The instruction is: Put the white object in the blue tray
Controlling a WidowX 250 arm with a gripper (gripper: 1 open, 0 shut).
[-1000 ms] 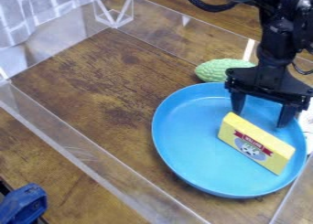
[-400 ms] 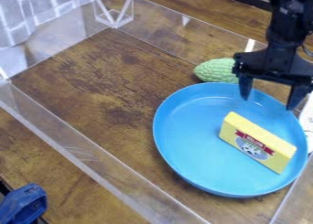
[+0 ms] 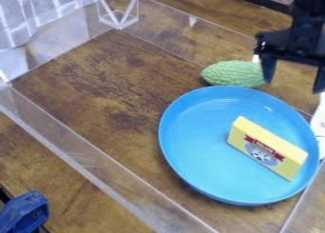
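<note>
The blue tray (image 3: 203,146) is a large round dish on the wooden table at the lower right. A yellow block with a red-and-white label (image 3: 268,148) lies inside it on the right. A slim white object (image 3: 318,113) shows at the right edge, just outside the tray's rim and partly cut off by the frame. My gripper (image 3: 294,82) hangs above the tray's far rim, fingers pointing down. It is open, with nothing between the fingers.
A green bumpy object (image 3: 235,73) lies on the wood just behind the tray. Clear plastic walls (image 3: 76,146) fence the table on the left and front. A blue thing (image 3: 21,214) sits outside at the lower left.
My gripper has risen from just over the yellow block and drawn back toward the tray's far rim, staying open. The yellow block rests in the tray as before.
</note>
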